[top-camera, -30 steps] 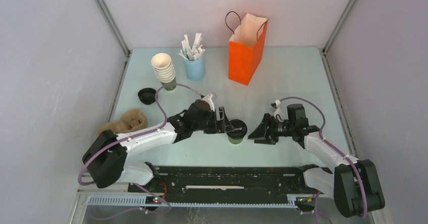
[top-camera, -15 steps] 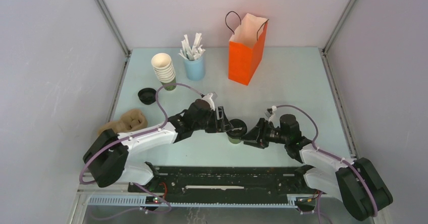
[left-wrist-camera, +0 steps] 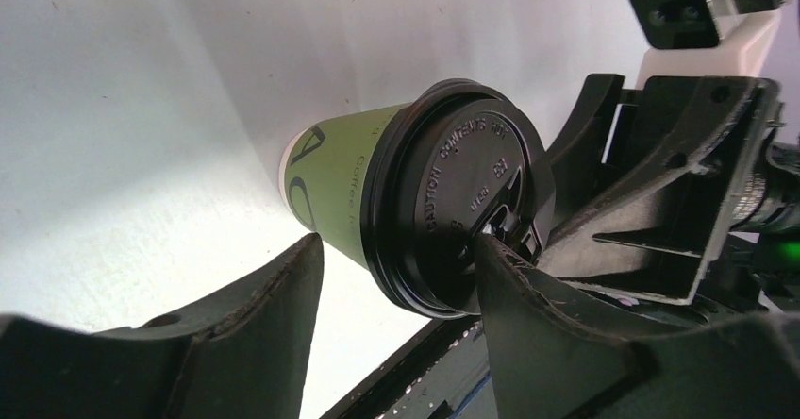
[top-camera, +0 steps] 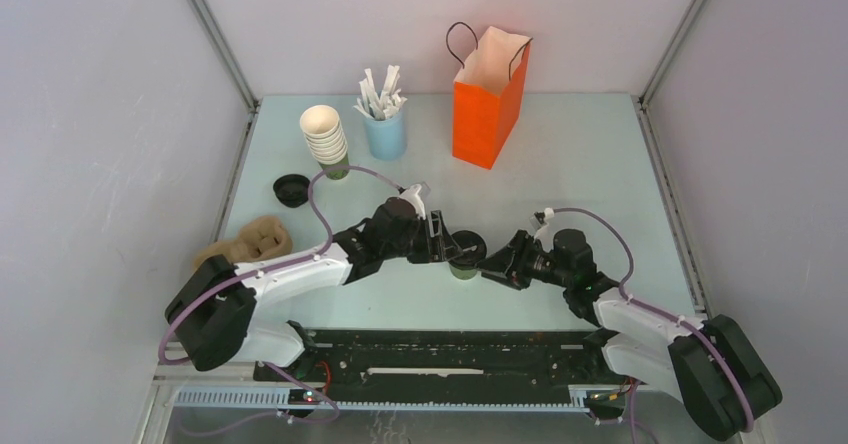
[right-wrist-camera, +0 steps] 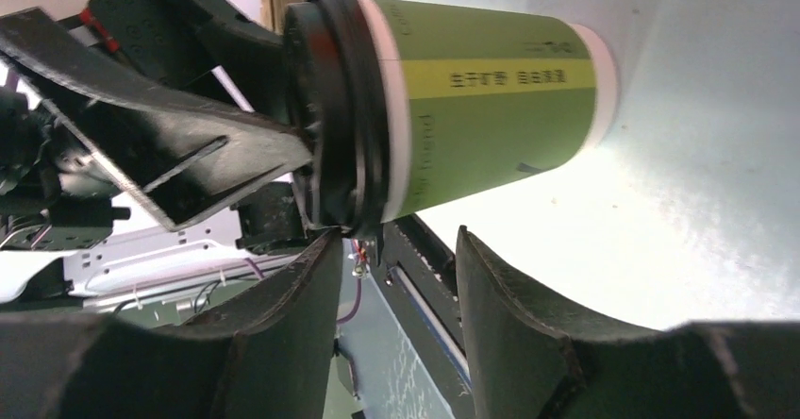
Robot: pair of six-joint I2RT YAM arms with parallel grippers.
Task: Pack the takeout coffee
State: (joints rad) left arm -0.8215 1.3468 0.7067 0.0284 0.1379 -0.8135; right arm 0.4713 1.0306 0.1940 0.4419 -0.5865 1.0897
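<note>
The takeout coffee (top-camera: 463, 260), a small green cup with a black lid, stands on the table between my two grippers. My left gripper (top-camera: 450, 249) is open at the cup's left. In the left wrist view (left-wrist-camera: 398, 243) one finger (left-wrist-camera: 528, 315) touches the top of the lid (left-wrist-camera: 453, 202), and the other finger (left-wrist-camera: 274, 325) sits beside the green wall (left-wrist-camera: 335, 188), apart from it. My right gripper (top-camera: 493, 266) is open at the cup's right. In the right wrist view (right-wrist-camera: 398, 233) its fingertips reach just under the cup (right-wrist-camera: 491, 108), near the lid rim (right-wrist-camera: 335, 117).
An orange paper bag (top-camera: 490, 94) stands open at the back. A stack of cream-and-green cups (top-camera: 325, 139), a light blue cup of white sticks (top-camera: 384, 124), a loose black lid (top-camera: 291, 189) and a brown pulp carrier (top-camera: 250, 242) are at the left. A black rail (top-camera: 450, 359) runs along the near edge.
My right gripper has moved left, right up to the cup. My left gripper has stayed at the lid, and the cup has hardly shifted.
</note>
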